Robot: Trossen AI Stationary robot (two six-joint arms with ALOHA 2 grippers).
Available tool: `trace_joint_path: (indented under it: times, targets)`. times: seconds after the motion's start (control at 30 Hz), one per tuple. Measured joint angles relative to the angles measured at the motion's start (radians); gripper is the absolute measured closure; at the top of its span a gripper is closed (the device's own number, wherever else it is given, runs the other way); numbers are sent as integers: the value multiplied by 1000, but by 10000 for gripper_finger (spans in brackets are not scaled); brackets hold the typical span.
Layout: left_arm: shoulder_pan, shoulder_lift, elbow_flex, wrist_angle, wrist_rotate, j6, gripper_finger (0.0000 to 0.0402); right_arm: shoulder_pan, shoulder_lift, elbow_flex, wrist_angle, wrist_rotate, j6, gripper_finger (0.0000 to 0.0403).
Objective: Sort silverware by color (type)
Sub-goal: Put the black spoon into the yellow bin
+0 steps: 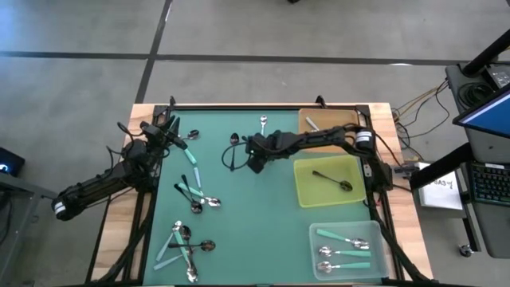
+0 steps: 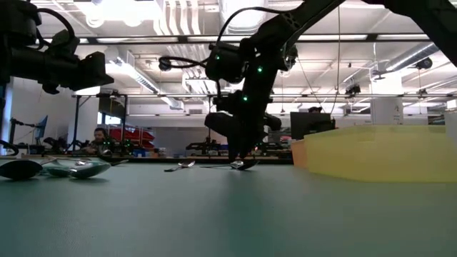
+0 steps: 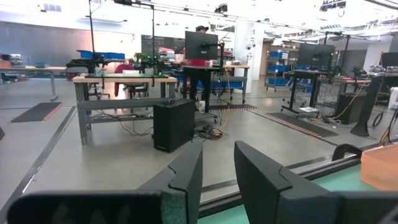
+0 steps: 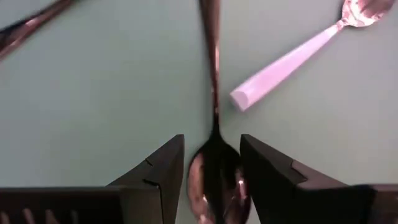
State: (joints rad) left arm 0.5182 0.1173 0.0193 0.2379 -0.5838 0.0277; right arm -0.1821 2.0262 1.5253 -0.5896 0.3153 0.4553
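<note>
My right gripper (image 1: pixel 253 158) reaches over the table's middle, low over the green mat (image 1: pixel 239 231), and is open. In the right wrist view its fingers (image 4: pixel 166 168) stand on either side of the bowl (image 4: pixel 214 180) of a dark spoon (image 4: pixel 213 87), which lies flat on the mat. A pale-handled spoon (image 4: pixel 292 59) and another dark spoon (image 4: pixel 25 28) lie close by. Teal-handled spoons (image 1: pixel 191 169) and mixed heaps (image 1: pixel 198 198) (image 1: pixel 183 243) lie on the mat's left half. My left gripper (image 3: pixel 217 168) is open, raised near the far left corner (image 1: pixel 167 127). My right gripper (image 4: pixel 211 140) comes from above, pointing down, with one finger on each side of the dark spoon's bowl. Whether the fingers touch the bowl, I cannot tell. The spoon lies flat on the mat.
A yellow tray (image 1: pixel 307 195) on the right holds one dark spoon (image 1: pixel 331 179). A clear tray (image 1: pixel 319 263) near the right corner holds teal-handled spoons. A brown tray (image 1: pixel 339 119) at the far edge holds a silver one. A silver spoon (image 1: pixel 263 122) lies beyond the right gripper.
</note>
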Motion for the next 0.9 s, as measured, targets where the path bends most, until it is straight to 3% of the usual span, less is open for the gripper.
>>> trace_joint_path:
  times: [0.3, 0.6, 0.9]
  targets:
    - [0, 0, 0, -1, 0, 0, 325, -48, 21, -2, -4, -2, -13, 255]
    - [0, 1, 0, 0, 0, 0, 325, -91, 57, 1, 4, -116, -13, 255]
    - [0, 1, 0, 0, 0, 0, 325, -83, 54, 4, -73, -129, -20, 255]
